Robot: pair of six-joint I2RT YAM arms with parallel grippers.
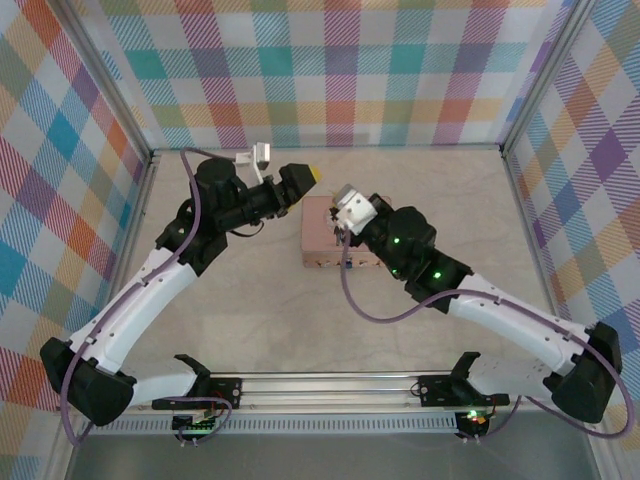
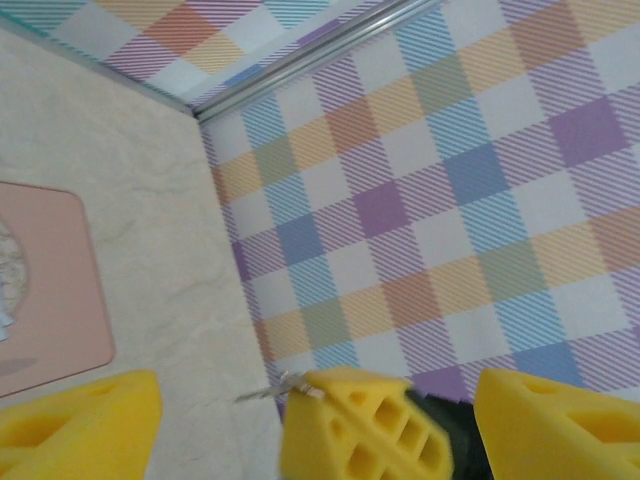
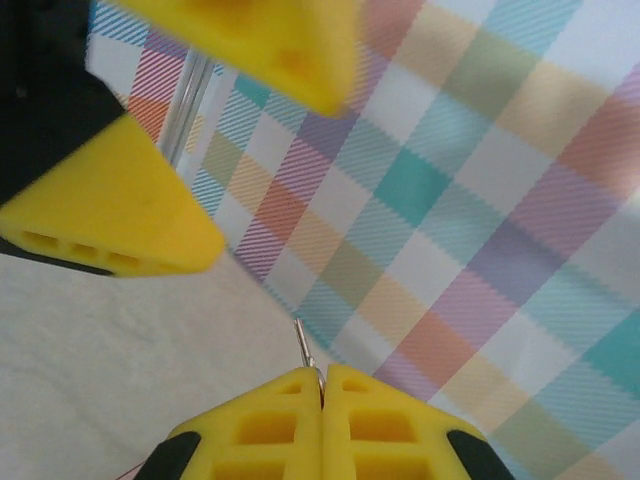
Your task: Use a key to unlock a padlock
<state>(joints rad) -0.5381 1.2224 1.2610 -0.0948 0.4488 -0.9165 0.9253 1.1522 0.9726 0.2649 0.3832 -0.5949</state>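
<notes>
The key (image 3: pixel 303 345) is a thin silvery sliver that pokes out from the tips of my right gripper (image 3: pixel 322 378), which is shut on it. In the left wrist view that same key (image 2: pixel 262 392) sticks out leftward from the right gripper's closed yellow fingers (image 2: pixel 360 425). My left gripper (image 2: pixel 320 400) is open, and its two yellow fingers stand on either side of the right gripper's tip without touching the key. From above, the left gripper (image 1: pixel 305 176) and right gripper (image 1: pixel 345 212) meet over the far end of the pink tin. The padlock is the small dark-blue thing at the front side of the pink tin.
The pink rectangular tin (image 1: pixel 318 248) lies on the beige table (image 1: pixel 250 320) under both grippers; its corner is at the left of the left wrist view (image 2: pixel 50 290). Checked walls (image 1: pixel 340 70) enclose the table at the back and both sides.
</notes>
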